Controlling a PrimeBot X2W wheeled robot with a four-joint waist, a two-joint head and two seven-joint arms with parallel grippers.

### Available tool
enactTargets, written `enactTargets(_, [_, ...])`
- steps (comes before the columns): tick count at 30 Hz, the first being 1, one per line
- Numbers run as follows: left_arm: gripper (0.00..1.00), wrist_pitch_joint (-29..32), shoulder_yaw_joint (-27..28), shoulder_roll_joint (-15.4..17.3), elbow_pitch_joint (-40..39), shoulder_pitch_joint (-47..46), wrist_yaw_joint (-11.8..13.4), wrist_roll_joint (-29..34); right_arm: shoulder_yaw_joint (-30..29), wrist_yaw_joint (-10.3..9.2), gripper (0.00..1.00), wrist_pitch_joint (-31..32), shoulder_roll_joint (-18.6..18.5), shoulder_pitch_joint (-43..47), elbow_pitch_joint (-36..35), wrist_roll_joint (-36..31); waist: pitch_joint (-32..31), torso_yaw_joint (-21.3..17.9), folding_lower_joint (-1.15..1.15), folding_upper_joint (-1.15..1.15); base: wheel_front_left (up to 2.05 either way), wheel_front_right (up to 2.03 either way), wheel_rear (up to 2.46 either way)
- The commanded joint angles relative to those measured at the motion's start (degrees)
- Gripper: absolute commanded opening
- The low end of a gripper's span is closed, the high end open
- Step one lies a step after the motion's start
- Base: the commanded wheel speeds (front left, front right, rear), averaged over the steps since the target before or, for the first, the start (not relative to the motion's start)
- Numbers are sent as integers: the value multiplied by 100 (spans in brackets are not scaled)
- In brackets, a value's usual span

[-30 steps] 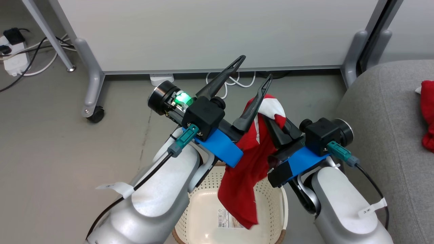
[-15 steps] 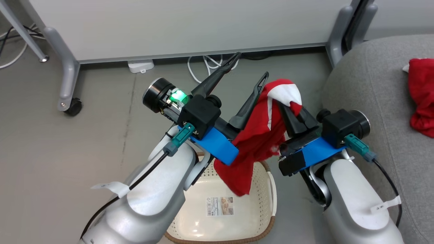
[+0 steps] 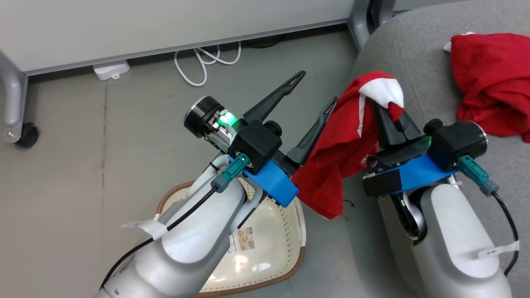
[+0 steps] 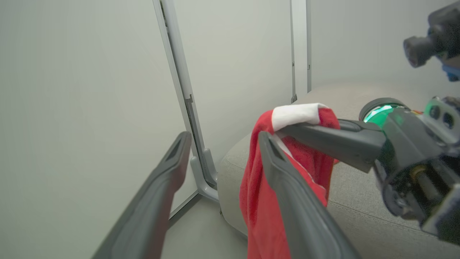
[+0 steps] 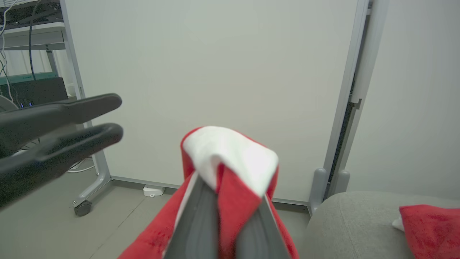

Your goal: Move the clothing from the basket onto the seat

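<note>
The right gripper [image 3: 387, 120], right of centre in the head view, has its two dark fingers pressed together on a red garment [image 3: 339, 145]. The pinch sits at a white-trimmed fold that caps the fingertips. From there the cloth hangs down and to the left in a loose drape, its lower end in the middle of the frame, over the floor [image 3: 83, 145] beside the front edge of the seat [image 3: 414, 54] and clear of the basket [image 3: 269, 256].

The left gripper [image 3: 316, 89], just left of the cloth at frame centre, has its fingers spread wide with nothing between them. Its nearer finger lies right beside the hanging fabric; whether it touches cannot be told.

The basket is at the bottom centre, partly hidden behind the left forearm, and the part of its inside that shows has only a printed label on the bottom. The grey seat fills the right side of the frame. A second red garment [image 3: 488, 95] lies crumpled on it in the upper right, well apart from the held one.

Along the top edge runs a white panel [image 3: 165, 25], with a white cable [image 3: 203, 66] coiled on the floor below it.
</note>
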Motion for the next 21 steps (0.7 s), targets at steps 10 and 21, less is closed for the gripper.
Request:
enactTargets(10, [100,-3,-223,21,125,-152,-64,-15,-546,3,0,-24,-5,272,-344,-53,276,-655,0,0,0,0,0])
enactTargets(21, [100,5,-397,8,218,-175,-80,-62,-728,3,0,-24,-4,452,-500,42,373,-980,0,0,0,0,0])
